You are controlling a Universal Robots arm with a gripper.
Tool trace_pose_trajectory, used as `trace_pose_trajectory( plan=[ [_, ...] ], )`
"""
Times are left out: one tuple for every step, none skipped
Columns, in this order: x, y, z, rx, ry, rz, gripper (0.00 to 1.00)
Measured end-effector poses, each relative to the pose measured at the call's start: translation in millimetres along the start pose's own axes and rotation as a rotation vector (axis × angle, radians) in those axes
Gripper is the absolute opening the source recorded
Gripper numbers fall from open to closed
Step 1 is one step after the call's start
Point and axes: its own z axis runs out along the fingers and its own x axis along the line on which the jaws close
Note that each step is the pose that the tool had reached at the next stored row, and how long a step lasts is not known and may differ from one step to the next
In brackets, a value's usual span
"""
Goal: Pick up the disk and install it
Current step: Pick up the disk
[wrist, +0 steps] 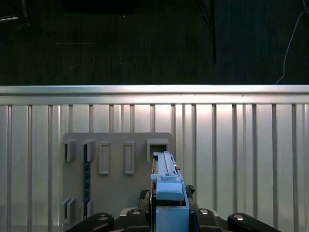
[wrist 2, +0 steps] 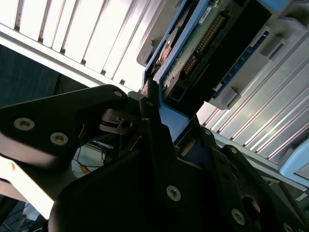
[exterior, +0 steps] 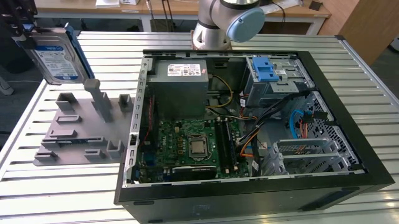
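Now the gripper [wrist 2: 150, 104] is clamped on the blue-framed edge of the disk [exterior: 55, 58] hanging below it, probably stiff, heavy and fragile.

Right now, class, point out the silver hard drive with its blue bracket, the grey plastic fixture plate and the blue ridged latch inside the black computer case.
silver hard drive [exterior: 56, 60], exterior view, its label.
grey fixture plate [exterior: 93, 128], exterior view, bare base.
blue latch [exterior: 265, 70], exterior view, ridged face.

A robotics lab: slatted metal bench [exterior: 62, 196], opened computer tower [exterior: 249, 198], robot arm [exterior: 218, 23].
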Motion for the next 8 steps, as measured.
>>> trace_pose_trajectory(
  plan=[
    [0.0,0.0,-0.7,0.0000,0.0000,0.000,0.36],
    [0.0,-0.1,-1.6,-0.0002,0.0000,0.000,0.36],
    [0.0,-0.1,-2.0,0.0000,-0.0001,0.000,0.36],
    [-0.1,0.0,-2.5,0.0001,-0.0002,0.000,0.36],
    [-0.1,-0.1,-3.2,0.0000,-0.0002,0.000,0.36],
    [-0.1,-0.1,-4.1,-0.0001,-0.0002,0.000,0.36],
    [-0.1,-0.1,-5.4,-0.0002,-0.0001,0.000,0.36],
    [-0.1,0.0,-6.6,-0.0001,-0.0002,0.000,0.36]
  ],
)
